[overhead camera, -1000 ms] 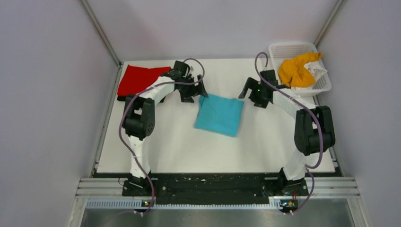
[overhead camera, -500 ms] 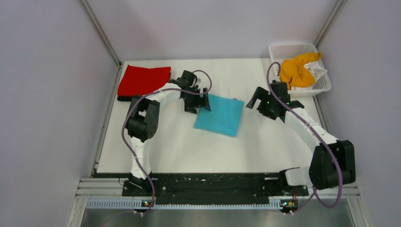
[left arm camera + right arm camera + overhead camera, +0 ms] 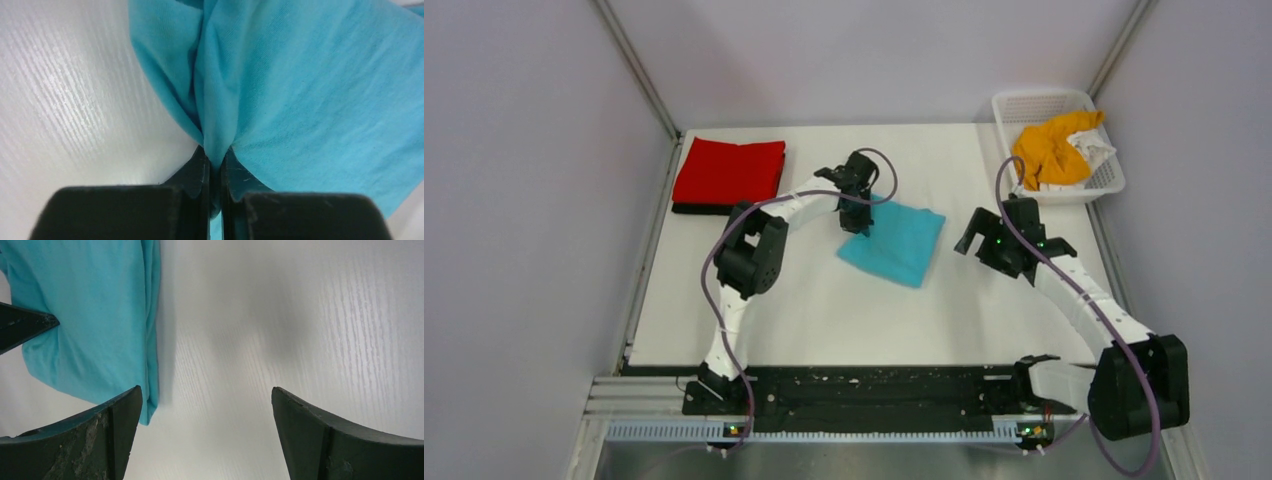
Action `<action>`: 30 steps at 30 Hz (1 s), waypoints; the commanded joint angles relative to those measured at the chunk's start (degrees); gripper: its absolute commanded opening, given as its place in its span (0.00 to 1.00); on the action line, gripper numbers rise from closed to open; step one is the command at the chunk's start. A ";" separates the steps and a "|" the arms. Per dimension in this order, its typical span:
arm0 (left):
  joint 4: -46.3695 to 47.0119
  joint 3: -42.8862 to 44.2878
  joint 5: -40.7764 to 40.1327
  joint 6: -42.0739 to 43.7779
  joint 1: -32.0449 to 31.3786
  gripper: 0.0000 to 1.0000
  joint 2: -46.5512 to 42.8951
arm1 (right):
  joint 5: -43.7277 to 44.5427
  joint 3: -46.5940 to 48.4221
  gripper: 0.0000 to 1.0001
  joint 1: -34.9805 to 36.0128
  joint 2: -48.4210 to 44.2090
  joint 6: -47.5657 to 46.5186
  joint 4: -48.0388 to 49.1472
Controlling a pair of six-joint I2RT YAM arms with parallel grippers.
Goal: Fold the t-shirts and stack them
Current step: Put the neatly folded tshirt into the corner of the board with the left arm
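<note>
Left gripper (image 3: 214, 156) has slid in, pinching the shirt (image 3: 310, 95) at its tips — right gripper (image 3: 205, 405) spread just beside it — thin bite, so a lift could spill the fold.

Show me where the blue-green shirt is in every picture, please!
Top external: the turquoise t-shirt lies folded mid-table, and the left gripper pinches its left edge.
Left wrist: it fills the top and right, bunched between the shut fingers at bottom centre.
Right wrist: it is at upper left, just past one finger of the open right gripper.
Shared landmark: the white table under the shirt shows in all three.
</note>
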 commanded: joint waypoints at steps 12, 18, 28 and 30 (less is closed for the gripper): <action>-7.81 9.27 -32.41 8.01 1.92 0.00 3.05 | 9.31 0.03 0.99 -0.13 -6.89 -5.95 -0.80; -3.11 10.65 -38.11 18.00 6.44 0.00 0.14 | 10.59 0.33 0.99 -0.15 -5.89 -6.08 0.44; 3.48 12.83 -43.74 34.34 9.34 0.00 -3.57 | 10.77 1.50 0.99 -0.16 -2.48 -5.31 1.66; 5.23 13.08 -45.76 37.43 10.12 0.00 -4.14 | 11.00 1.58 0.99 -0.15 -2.51 -5.03 1.88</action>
